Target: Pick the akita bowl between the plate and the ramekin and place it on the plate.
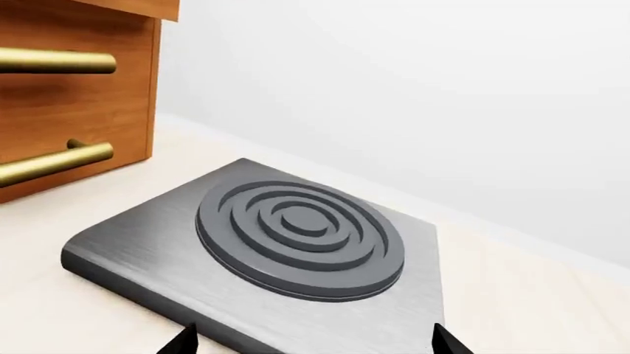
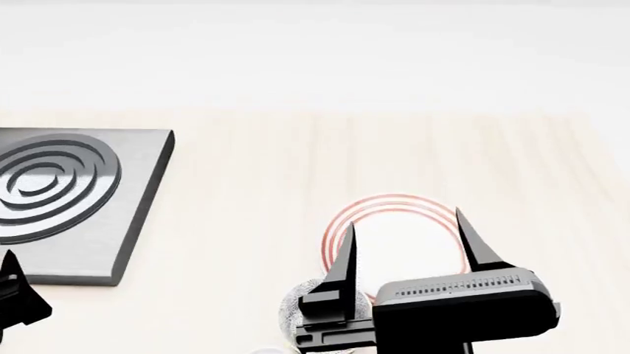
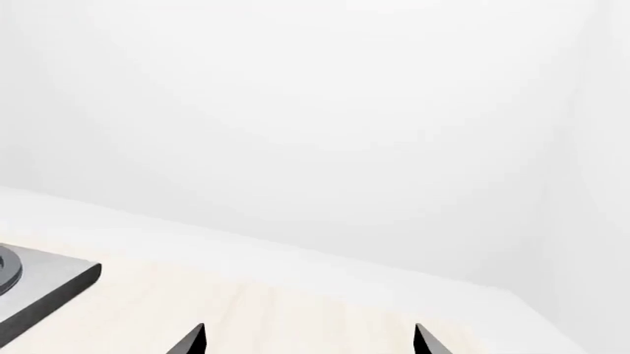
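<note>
Pale wooden desk (image 2: 256,192) against a white wall, with a grey burner plate (image 2: 59,199) at its left. Right pincer (image 2: 406,243) hangs near the white plate, fingers spread wide and holding nothing. Akita bowl (image 2: 305,302), speckled, sits on the desk just beside the plate's near-left rim, partly hidden by the pincer body. Left pincer (image 1: 313,343) shows only two separated fingertips, released, over the burner plate near a wooden drawer cabinet (image 1: 69,96).
</note>
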Controlling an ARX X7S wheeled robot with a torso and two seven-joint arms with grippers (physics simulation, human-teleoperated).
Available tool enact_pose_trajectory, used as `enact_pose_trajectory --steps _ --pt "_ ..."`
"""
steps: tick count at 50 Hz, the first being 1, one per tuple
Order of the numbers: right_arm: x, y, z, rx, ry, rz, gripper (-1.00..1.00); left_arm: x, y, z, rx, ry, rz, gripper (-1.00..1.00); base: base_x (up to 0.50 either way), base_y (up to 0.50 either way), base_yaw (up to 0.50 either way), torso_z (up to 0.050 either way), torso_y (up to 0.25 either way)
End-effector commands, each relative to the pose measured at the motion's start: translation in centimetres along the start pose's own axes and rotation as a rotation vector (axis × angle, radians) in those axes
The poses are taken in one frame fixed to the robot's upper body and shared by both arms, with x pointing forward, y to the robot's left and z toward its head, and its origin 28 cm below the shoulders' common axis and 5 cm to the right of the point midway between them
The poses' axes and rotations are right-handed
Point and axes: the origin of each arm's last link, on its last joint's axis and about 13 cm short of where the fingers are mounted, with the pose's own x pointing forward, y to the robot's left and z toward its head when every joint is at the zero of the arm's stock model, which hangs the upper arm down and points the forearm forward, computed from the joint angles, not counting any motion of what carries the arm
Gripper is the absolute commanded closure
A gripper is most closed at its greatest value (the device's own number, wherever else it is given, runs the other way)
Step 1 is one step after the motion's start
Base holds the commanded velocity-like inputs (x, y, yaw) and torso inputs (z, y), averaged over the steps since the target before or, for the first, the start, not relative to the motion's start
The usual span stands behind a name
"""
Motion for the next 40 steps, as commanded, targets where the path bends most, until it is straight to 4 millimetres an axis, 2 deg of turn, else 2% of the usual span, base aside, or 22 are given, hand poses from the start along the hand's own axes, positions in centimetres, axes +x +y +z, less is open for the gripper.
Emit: enact_pose_trajectory --steps 1,7,25,33,37,40 --pt "0.0 0.0 0.0 0.0 0.001 0.0 -1.0 0.0 0.0 0.0 0.001 0.0 0.0 -1.0 0.35 0.0 0.0 0.0 0.0" --pt "0.3 0.2 -0.6 -0.011 0.032 0.002 -1.0 0.0 0.0 -0.1 0.002 0.001 0.0 -1.0 0.26 0.0 0.0 0.0 0.0" --pt "1.3 0.8 -2.9 0.007 0.185 0.021 -1.0 0.0 0.0 -0.1 0.004 0.0 0.004 -1.0 0.0 0.0 0.0 0.0 0.0" --pt "2.7 0.6 -2.3 0.117 0.283 0.056 -1.0 0.0 0.0 -0.1 0.002 0.001 0.005 -1.0 0.0 0.0 0.0 0.0 0.0" --pt "3.0 0.4 -2.3 0.101 0.305 0.045 -1.0 0.0 0.0 -0.1 0.003 0.001 0.006 -1.0 0.0 0.0 0.0 0.0 0.0" --pt "3.5 0.5 -2.7 0.08 0.387 0.054 -1.0 0.0 0.0 -0.1 0.003 0.001 0.008 -1.0 0.0 0.0 0.0 0.0 0.0"
